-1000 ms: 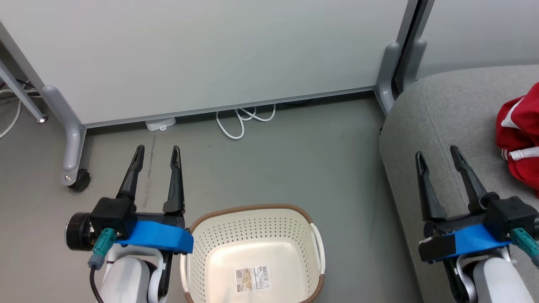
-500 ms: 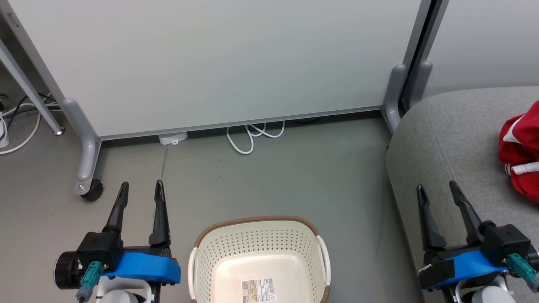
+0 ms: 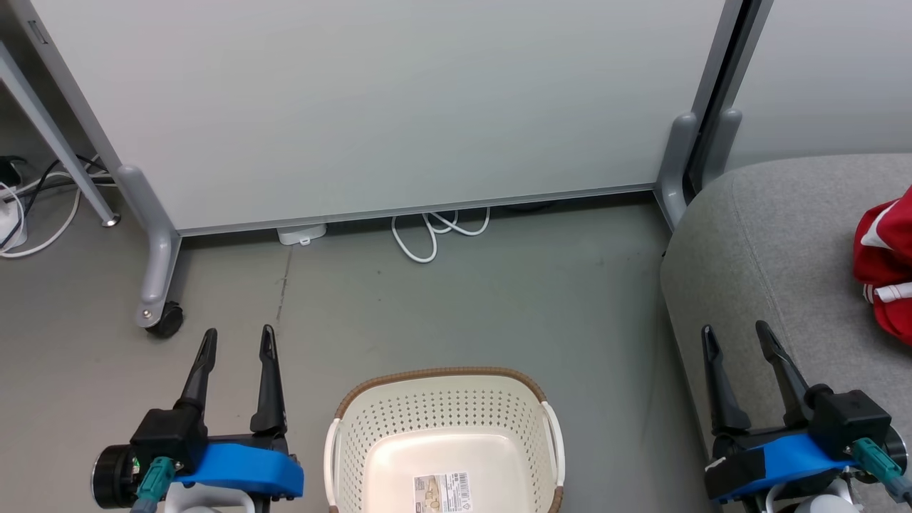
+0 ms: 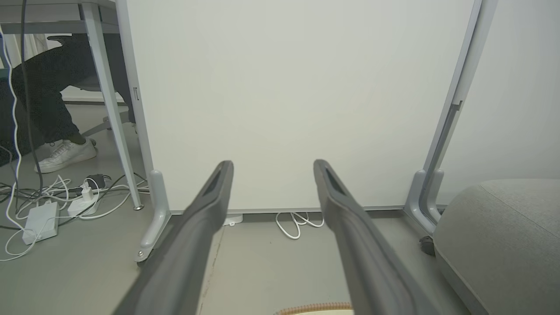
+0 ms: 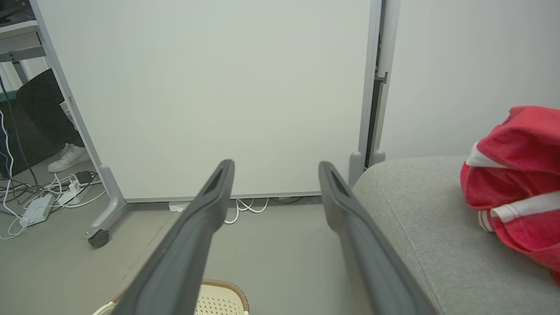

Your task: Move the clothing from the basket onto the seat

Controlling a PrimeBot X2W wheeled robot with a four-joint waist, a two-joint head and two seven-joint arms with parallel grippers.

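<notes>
On the floor, the basket sits between your left gripper and right gripper, both spread wide and empty; the clothing lies further right, on the seat.

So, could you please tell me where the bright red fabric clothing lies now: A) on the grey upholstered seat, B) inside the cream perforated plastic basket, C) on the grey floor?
A: the bright red fabric clothing rests on the grey upholstered seat, well apart from the cream perforated plastic basket.

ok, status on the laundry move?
Left gripper jaws open, empty. Right gripper same. Red clothing on grey sofa seat. Basket bare inside as far as seen; no obstruction.
</notes>
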